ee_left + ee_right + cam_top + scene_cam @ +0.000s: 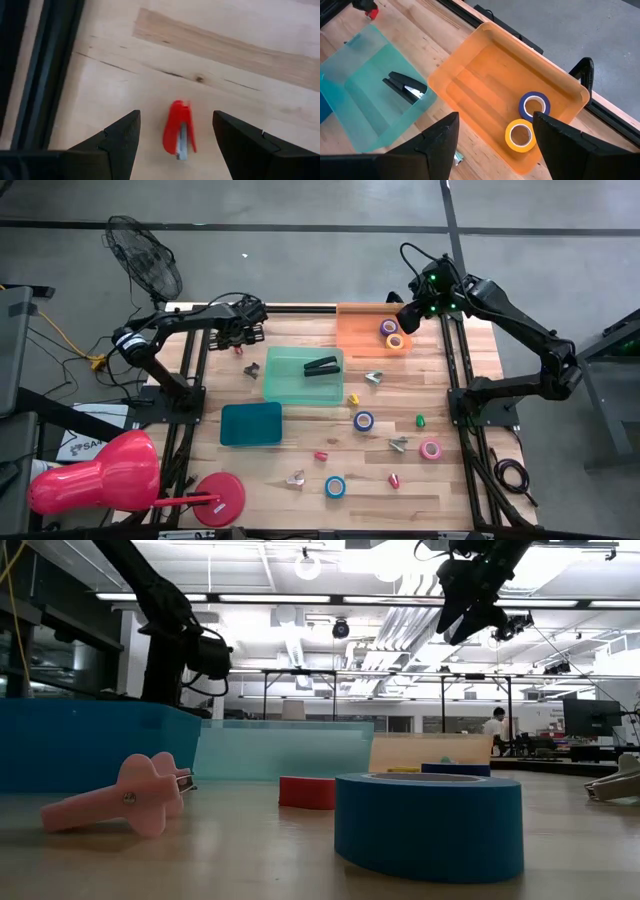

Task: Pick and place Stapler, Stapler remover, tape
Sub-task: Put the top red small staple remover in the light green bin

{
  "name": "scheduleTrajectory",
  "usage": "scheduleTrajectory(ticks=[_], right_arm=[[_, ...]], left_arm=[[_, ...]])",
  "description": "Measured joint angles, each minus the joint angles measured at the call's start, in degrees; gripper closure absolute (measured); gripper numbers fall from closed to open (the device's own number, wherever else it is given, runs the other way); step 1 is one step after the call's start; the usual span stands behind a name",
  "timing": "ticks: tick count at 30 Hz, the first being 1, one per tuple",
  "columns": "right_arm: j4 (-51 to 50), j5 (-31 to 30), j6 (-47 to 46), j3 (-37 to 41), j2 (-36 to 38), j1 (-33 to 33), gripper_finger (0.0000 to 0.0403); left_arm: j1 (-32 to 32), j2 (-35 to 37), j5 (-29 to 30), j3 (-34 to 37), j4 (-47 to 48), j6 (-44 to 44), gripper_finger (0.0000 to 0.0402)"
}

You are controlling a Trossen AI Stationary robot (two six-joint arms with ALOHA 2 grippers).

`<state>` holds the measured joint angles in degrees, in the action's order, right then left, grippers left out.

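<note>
- Hovering over the table's far left part, the left gripper [175, 145] has its jaws spread wide, with a small red stapler remover [179, 136] lying on the wood between the fingertips, untouched
- Right gripper [492, 150] hangs above the orange tray [470, 87] at the far right, jaws wide and empty
- Orange tray holds a blue tape roll [534, 105] and a yellow tape roll [521, 135], side by side
- Black stapler [321, 367] lies in the clear green bin [285, 380] beside the tray
- More tape rolls rest on the bare table: one blue [363, 420], one pink [431, 449], one light blue [335, 487]
- A teal bin [251, 424] sits near the green bin
</note>
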<state>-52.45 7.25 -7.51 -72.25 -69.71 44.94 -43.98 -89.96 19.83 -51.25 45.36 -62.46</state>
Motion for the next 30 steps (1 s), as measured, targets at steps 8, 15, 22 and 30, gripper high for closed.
scheduleTrajectory(ticks=[8,15,22,30], right_arm=[[0.0,0.0,0.0,0.0,0.0,0.0,0.0158],[0.0,0.0,0.0,0.0,0.0,0.0,0.0158],[0.4,-0.3,-0.1,0.0,0.0,0.0,0.0158],[0.4,-0.4,-0.6,0.0,0.0,0.0,0.0158]], left_arm=[[-1.2,0.0,-4.4,3.6,-7.5,-0.2,0.0159],[-1.7,0.2,-4.5,6.3,-8.8,-0.4,0.0159],[-1.8,0.2,-5.6,6.6,-10.1,2.9,0.0193],[-1.8,0.1,-6.3,6.7,-10.3,6.5,0.0289]])
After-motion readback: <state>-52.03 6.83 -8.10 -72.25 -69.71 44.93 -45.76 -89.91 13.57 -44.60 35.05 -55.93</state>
